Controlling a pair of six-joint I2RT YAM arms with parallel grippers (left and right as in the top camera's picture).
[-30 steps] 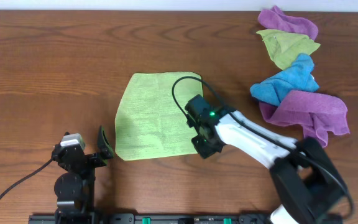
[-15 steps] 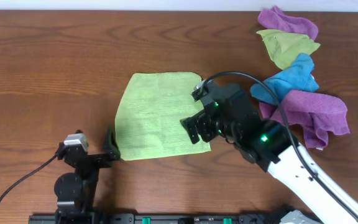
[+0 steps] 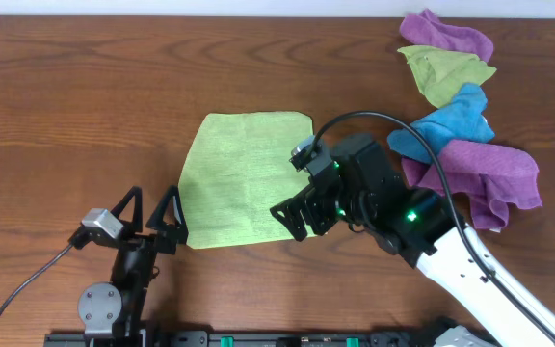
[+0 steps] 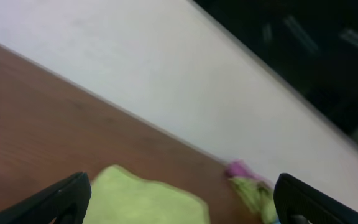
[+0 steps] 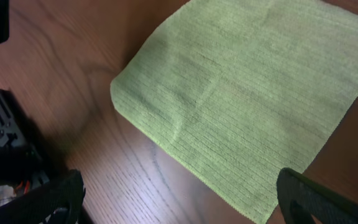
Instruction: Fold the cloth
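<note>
The lime yellow-green cloth [image 3: 239,178] lies spread flat on the wooden table. My right gripper [image 3: 302,217] hovers over its near right corner, open, with nothing between the fingers. In the right wrist view the cloth [image 5: 253,93] fills the upper right, and bare wood shows between the two black fingertips [image 5: 48,199]. My left gripper [image 3: 152,217] stands open just off the cloth's near left corner, holding nothing. In the blurred left wrist view the cloth [image 4: 148,202] lies ahead, between the wide-apart fingers [image 4: 67,196].
A heap of other cloths sits at the back right: purple [image 3: 446,34], lime yellow-green [image 3: 446,72], blue [image 3: 441,125] and a second purple [image 3: 480,173]. A black cable loops above the right arm [image 3: 432,231]. The left arm's base [image 5: 5,143] shows in the right wrist view.
The right gripper went from shut to open and drew back off the cloth's near right corner. The left gripper lifted and swung toward the cloth's near left corner, staying open.
</note>
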